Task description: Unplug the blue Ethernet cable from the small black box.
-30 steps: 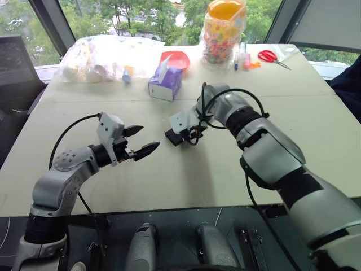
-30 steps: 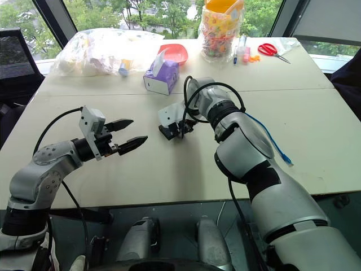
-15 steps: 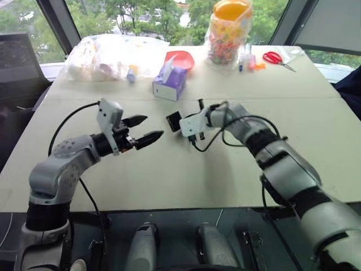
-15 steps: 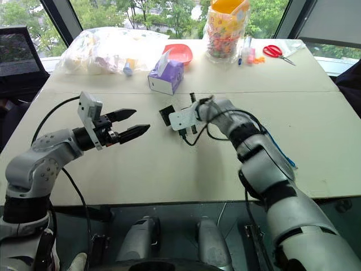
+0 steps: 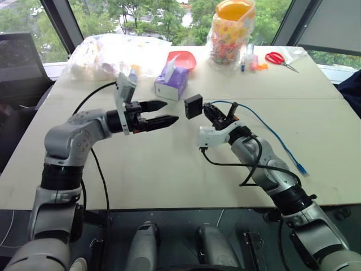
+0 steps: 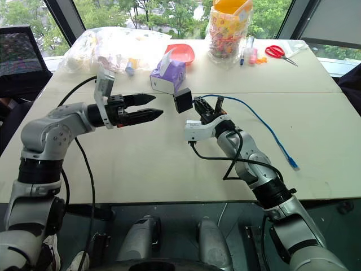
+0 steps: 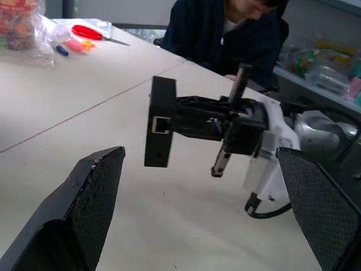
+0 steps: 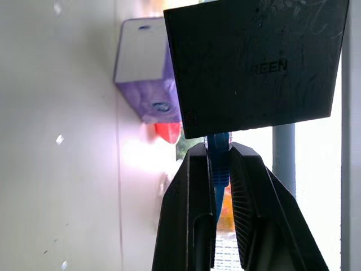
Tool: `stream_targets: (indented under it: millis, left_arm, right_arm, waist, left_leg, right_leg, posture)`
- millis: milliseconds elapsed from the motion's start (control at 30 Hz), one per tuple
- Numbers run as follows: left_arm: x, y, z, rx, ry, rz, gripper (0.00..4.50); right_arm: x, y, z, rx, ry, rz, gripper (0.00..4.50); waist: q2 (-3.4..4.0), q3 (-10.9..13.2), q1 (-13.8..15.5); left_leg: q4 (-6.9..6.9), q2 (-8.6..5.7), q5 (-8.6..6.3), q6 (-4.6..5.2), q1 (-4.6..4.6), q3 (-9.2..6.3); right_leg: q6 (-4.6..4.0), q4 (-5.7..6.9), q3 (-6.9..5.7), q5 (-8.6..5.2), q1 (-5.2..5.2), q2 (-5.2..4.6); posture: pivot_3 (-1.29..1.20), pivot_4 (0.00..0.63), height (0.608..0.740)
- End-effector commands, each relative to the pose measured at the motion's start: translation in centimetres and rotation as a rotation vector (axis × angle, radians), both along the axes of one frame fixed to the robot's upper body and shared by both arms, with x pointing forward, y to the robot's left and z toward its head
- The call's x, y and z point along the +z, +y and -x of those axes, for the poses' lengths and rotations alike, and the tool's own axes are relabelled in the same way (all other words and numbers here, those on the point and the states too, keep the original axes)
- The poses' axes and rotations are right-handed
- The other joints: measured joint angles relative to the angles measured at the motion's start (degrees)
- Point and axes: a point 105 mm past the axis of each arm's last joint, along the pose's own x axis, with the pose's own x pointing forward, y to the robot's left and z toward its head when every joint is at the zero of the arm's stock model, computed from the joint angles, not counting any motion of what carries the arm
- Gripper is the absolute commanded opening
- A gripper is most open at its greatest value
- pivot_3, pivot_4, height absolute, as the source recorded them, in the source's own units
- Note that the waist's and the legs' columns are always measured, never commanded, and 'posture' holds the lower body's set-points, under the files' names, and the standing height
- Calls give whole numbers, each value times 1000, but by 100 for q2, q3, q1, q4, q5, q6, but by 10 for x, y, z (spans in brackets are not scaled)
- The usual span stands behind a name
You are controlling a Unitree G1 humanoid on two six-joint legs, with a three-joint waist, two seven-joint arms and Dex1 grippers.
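The small black box (image 5: 193, 105) hangs in the air above the table's middle, carried by the plug of the blue Ethernet cable (image 5: 265, 127). My right gripper (image 5: 212, 112) is shut on that plug just right of the box. In the right wrist view the blue plug (image 8: 219, 151) sits pinched between the fingers (image 8: 194, 186) under the box (image 8: 254, 62). The cable trails right across the table to its free end (image 6: 292, 165). My left gripper (image 5: 165, 112) is open, level, its tips just left of the box. The left wrist view shows the box's empty port (image 7: 160, 125) facing it.
A purple tissue box (image 5: 170, 82) stands just behind the black box, with a red bowl (image 5: 182, 58) and a clear plastic bag (image 5: 107, 53) beyond. A candy jar (image 5: 231, 31) and red scissors (image 5: 276, 57) are at the back. A person (image 7: 225, 34) sits past the table's right side.
My right gripper has lifted the black box off the table and swung from pointing down to pointing level. My left gripper rose and moved right, up to the box.
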Motion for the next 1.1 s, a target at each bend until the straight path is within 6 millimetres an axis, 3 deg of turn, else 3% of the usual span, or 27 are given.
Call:
stream_targets:
  millis: [33,333,433,700,1033,1100]
  left_arm:
    - [9,-10,-5,-28,-60,-7,4500]
    - [1,-26,-17,-38,-92,-18,4500]
    - [-4,-32,-22,-34,-85,-1,3792]
    - [-7,-52,-31,-39,-75,39,539]
    - [-8,-54,-29,-59,-64,34,499]
    - [-9,-50,-27,-73,-66,22,499]
  right_arm:
    - [23,-6,9,3,-89,-37,70]
    - [29,-4,22,34,-89,-48,70]
    - [29,-2,25,40,-84,-52,0]
    - [27,-1,29,43,-64,-46,0]
    - [19,0,32,55,-23,-26,0]
    - [17,2,32,80,8,-31,957]
  waist:
    - [-2,1,22]
    - [-5,2,-7]
    - [-5,2,4]
    - [-9,5,21]
    - [-9,5,4]
    - [-10,5,9]
  left_leg:
    - [1,-1,0,1,0,1]
    - [0,0,-1,2,0,-2]
    - [0,0,-1,2,-1,-3]
    - [8,-1,-1,2,-3,-2]
    - [3,0,-1,3,-1,-6]
    - [4,-1,-1,2,-1,-6]
  right_leg:
    - [0,-1,-1,0,3,-2]
    - [11,0,-1,6,2,1]
    - [14,1,-1,7,2,2]
    - [10,-1,-2,5,7,0]
    - [17,1,-3,8,5,3]
    - [17,1,-3,8,6,3]
  posture:
    - [0,150,735]
    - [0,150,735]
    - [0,150,735]
    - [0,150,735]
    - [0,150,735]
    - [0,150,735]
